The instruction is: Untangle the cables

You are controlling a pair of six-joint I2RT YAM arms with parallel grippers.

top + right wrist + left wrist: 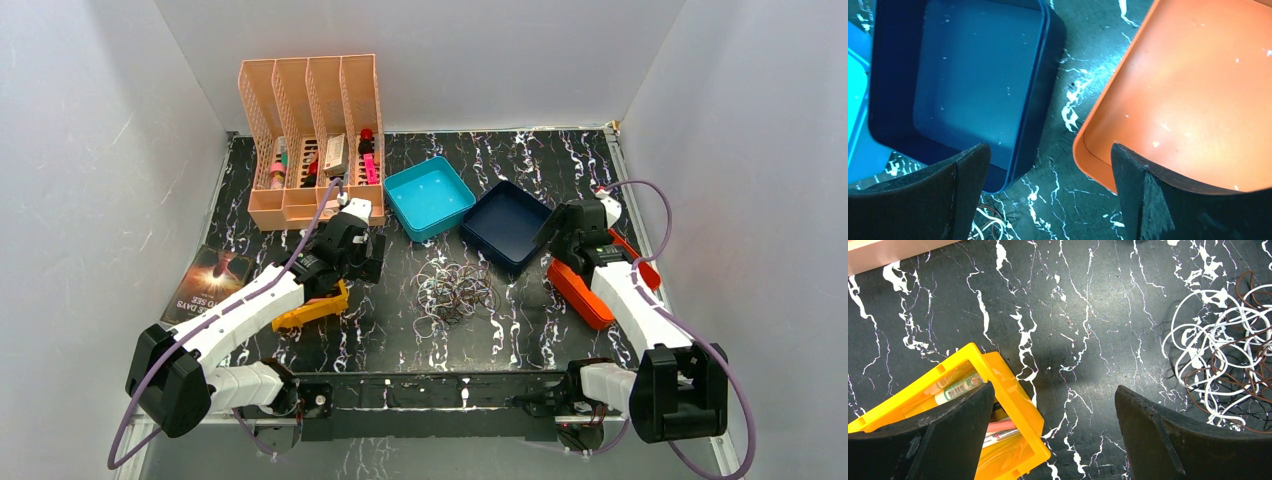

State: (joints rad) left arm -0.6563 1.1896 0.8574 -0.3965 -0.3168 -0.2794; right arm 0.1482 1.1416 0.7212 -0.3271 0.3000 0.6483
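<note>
The cables [455, 288] lie as one palm-sized tangle of thin white and dark brown loops on the black marbled table, midway between the arms. In the left wrist view the cables [1224, 355] fill the right edge. My left gripper [362, 258] hangs open to the left of the tangle, nothing between its fingers [1168, 430]. My right gripper [556, 250] is open to the right of the tangle, over the gap between the navy tray and the orange tray. A few cable loops [988, 224] show at the bottom left of the right wrist view.
A yellow bin [312, 308] with pens sits under the left gripper. Behind the tangle stand a teal tray [428, 197] and a navy tray [505, 224]. An orange tray [580, 292] lies by the right arm. A peach file organizer [312, 130] stands back left; a book [207, 282] lies at the left edge.
</note>
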